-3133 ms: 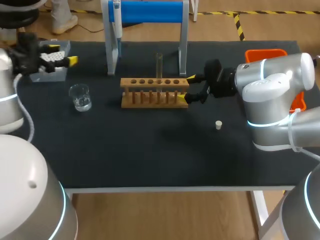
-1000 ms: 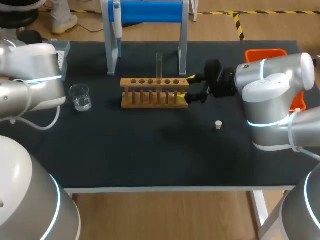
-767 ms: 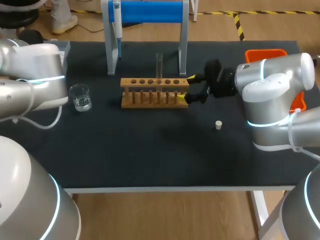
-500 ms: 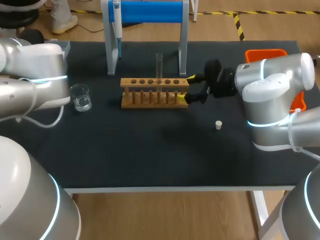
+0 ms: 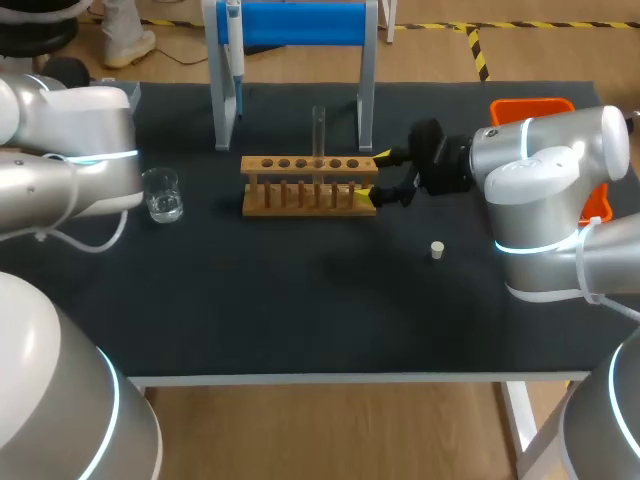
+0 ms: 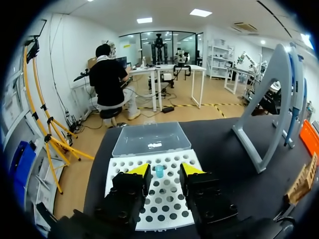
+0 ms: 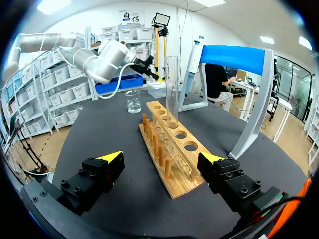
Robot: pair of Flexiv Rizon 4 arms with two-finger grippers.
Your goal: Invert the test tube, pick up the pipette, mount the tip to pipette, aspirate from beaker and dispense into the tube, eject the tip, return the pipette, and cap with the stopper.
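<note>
One clear test tube (image 5: 318,128) stands upright in the wooden rack (image 5: 300,170).

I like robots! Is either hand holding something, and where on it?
No, nothing is held: the left gripper and right gripper are both open.

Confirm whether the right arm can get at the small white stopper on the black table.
Probably yes: the small white stopper lies alone on the black table beside that arm, and the right claw, open around the end of the wooden rack, holds nothing.
</note>
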